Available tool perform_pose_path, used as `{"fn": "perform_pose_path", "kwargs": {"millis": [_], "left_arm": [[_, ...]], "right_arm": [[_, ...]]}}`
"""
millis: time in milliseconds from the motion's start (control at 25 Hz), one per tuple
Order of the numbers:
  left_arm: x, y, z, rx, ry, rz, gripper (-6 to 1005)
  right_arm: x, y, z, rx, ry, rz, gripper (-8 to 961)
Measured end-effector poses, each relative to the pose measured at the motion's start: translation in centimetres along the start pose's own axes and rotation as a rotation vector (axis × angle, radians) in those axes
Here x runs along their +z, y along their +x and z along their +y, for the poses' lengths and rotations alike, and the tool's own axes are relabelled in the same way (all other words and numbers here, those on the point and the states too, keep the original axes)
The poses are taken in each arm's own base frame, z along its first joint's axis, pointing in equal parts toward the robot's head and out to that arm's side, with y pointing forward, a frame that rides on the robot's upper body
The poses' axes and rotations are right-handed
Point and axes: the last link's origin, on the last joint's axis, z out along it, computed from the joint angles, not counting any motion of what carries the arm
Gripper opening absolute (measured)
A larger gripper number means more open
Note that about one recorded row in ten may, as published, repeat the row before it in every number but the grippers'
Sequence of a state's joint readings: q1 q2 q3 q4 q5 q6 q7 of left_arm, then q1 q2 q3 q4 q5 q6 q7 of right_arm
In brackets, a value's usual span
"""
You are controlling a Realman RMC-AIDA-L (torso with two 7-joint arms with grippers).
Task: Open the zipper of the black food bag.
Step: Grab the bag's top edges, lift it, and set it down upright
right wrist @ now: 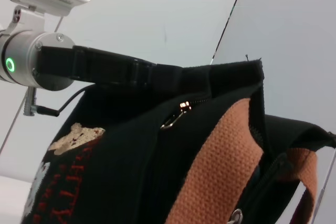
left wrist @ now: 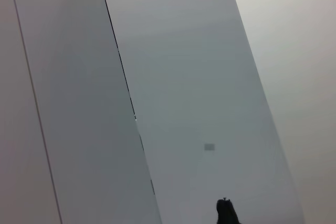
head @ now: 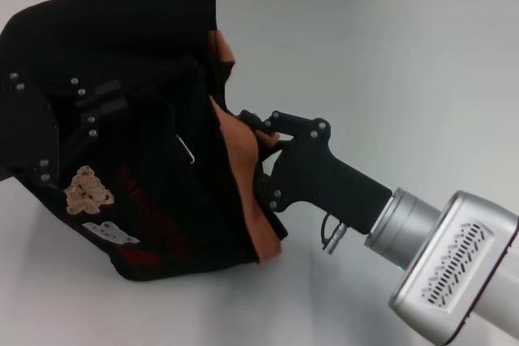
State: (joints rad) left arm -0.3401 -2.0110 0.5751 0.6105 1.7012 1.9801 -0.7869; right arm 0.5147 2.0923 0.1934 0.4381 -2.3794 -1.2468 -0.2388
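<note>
- The black food bag (head: 122, 143) is seen lifted and tilted at the left of the white table (head: 389, 79), its bear patches (head: 87, 190) and red lettering facing the head camera.
- The left gripper (head: 85, 115) is pressed against the bag's upper left part; its black body with screws is seen, and its fingers are nearly closed.
- The right gripper (head: 258, 131) is set at the bag's right side against the orange-brown trim (head: 243, 151). Its fingertips are hidden in fabric, so its grasp cannot be told, but it is partly open.
- In the right wrist view the zipper (right wrist: 181, 109) is seen along the bag's top, with a small metal pull hanging near the black arm of the left gripper (right wrist: 115, 69).
- An orange-brown handle (right wrist: 220, 161) is seen close to that camera.
</note>
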Motion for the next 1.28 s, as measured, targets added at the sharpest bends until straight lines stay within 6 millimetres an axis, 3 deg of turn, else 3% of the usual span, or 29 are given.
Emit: {"fn": "perform_pose_path", "kwargs": {"millis": [440,1280], "left_arm": [[-0.2,0.1,-0.1,0.005,0.010,0.006,91],[0.4,0.0,0.2,0.005,-0.010,0.014,91]], "right_arm": [[-1.7,0.1,0.5,0.029,0.049,-0.001,299],[-1.1,-0.1,0.4,0.024,0.029,-0.013,300]]}}
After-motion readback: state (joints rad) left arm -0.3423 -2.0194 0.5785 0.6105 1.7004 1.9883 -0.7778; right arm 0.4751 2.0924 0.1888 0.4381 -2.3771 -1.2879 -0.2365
